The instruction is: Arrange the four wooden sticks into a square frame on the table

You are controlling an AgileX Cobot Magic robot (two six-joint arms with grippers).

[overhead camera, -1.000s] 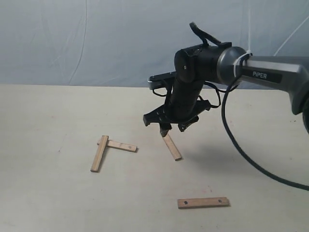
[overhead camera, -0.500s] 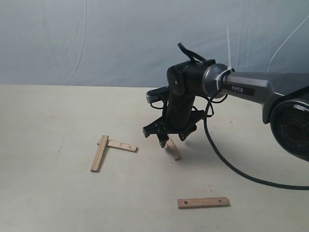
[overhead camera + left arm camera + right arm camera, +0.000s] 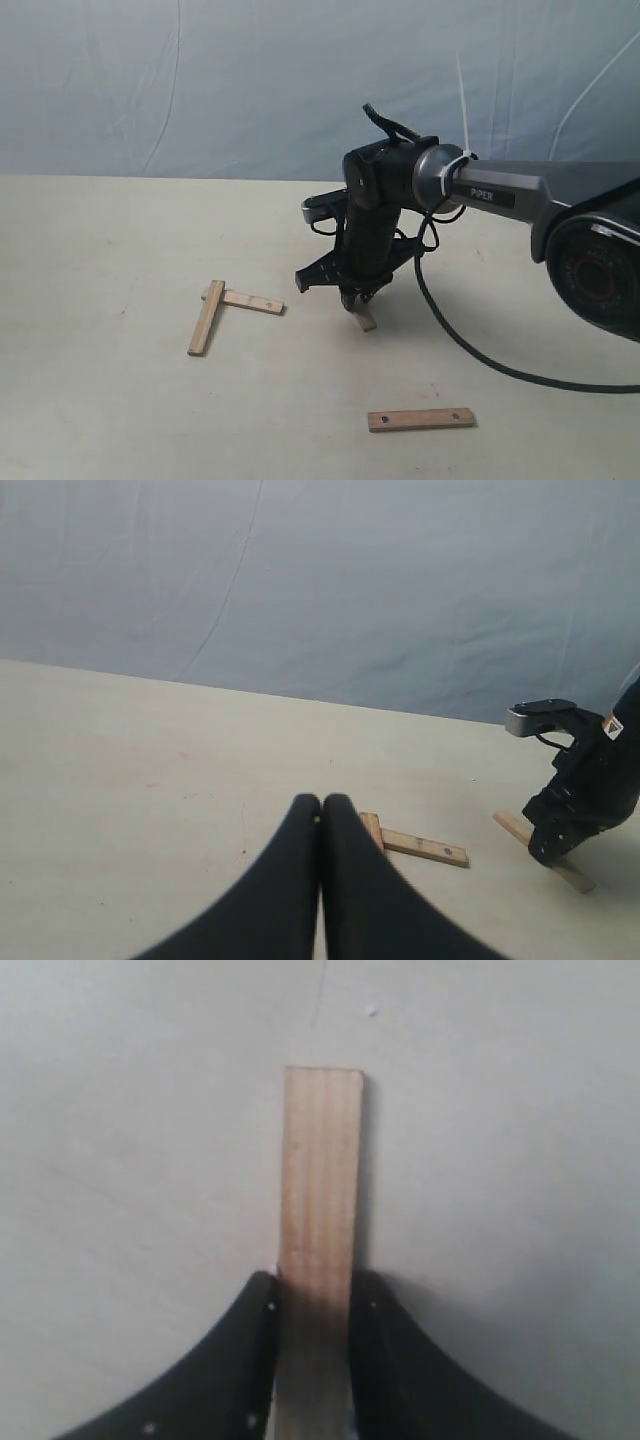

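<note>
My right gripper (image 3: 356, 299) reaches down to the table (image 3: 100, 420), its two fingers pressed against both long edges of a wooden stick (image 3: 364, 321). The right wrist view shows that stick (image 3: 320, 1180) running out from between the fingers (image 3: 262, 1305), gripper (image 3: 313, 1295) shut on it. Two more sticks lie to the left as an L: one long way (image 3: 206, 317), one across its top end (image 3: 250, 301). A fourth stick (image 3: 420, 419) with end holes lies near the front. My left gripper (image 3: 321, 802) is shut and empty, looking toward the L pair (image 3: 425, 848).
A blue-grey sheet (image 3: 200, 80) hangs behind the table. A black cable (image 3: 470, 345) trails from the right arm (image 3: 520, 190) over the table's right side. The left arm does not show in the exterior view.
My right gripper came down onto the middle stick, and its fingers went from spread wide to closed on the stick's edges. The other three sticks have not moved.
</note>
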